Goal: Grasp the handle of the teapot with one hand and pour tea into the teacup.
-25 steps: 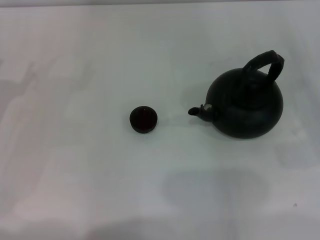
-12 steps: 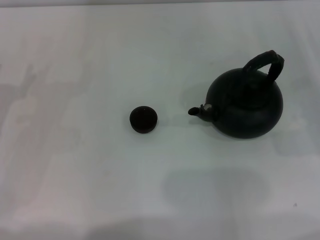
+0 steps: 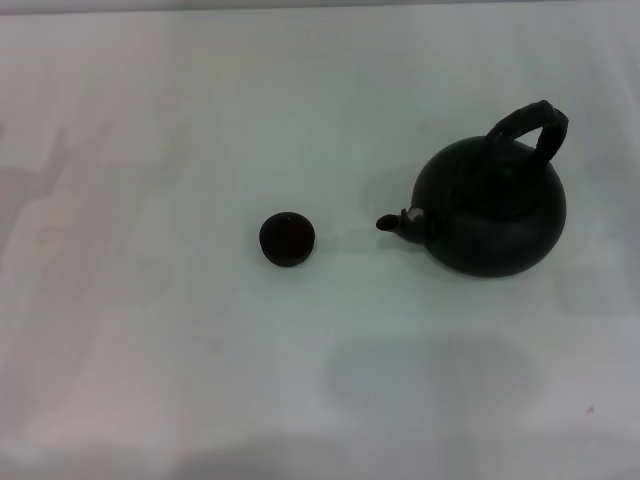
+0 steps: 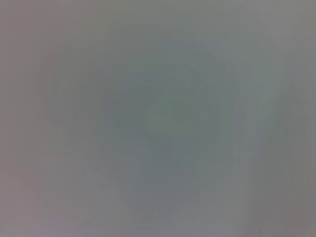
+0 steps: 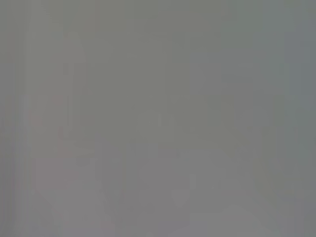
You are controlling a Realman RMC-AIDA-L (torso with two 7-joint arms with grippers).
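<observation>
2 objects stand on the white table in the head view, read here from left to right with the teacup as landmark. The teacup, small, dark and round, sits upright and open-mouthed; whether it holds tea cannot be made out, since its inside is as dark as its wall. To the right of the teacup, apart from it with bare table between, stands the teapot, upright on its base. Its spout points straight at the teacup, an arrangement that would let a tilt toward the left carry the stream to the cup with little turning. The handle arches over the far side of the teapot, away from the teacup and free of any hold, so it is open to a grasp from above or from the right. No lid detail can be told against the black body.

Neither arm appears in the head view. Both wrist views show only a blank grey field with no fingers, so the left gripper and the right gripper are out of sight and it cannot be told whether either is released or clenched; nothing is being grasped at the teapot. The scene fits equally a teapot awaiting its lift and one set back down after pouring.
</observation>
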